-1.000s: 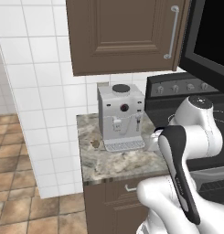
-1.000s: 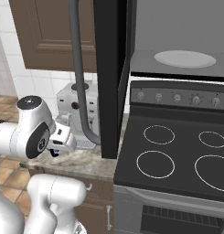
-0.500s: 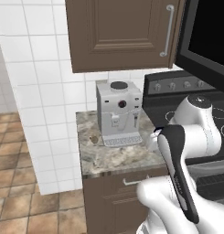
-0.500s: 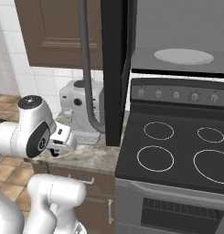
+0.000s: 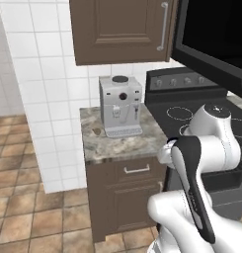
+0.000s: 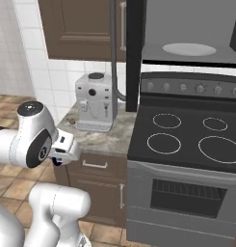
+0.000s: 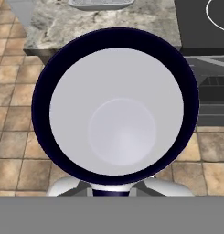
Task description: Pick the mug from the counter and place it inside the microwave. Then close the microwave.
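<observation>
While the pincer (image 6: 56,159) is clamped on the mug (image 7: 114,107), the open microwave (image 6: 187,34) lies up and to its right, above the stovetop (image 6: 187,137).

No text, label, brand, number or sign can be read on anything here; the coffee machine (image 5: 120,106) and the stove's knob panel (image 6: 191,88) carry only plain dials and buttons, too small to show any markings
</observation>
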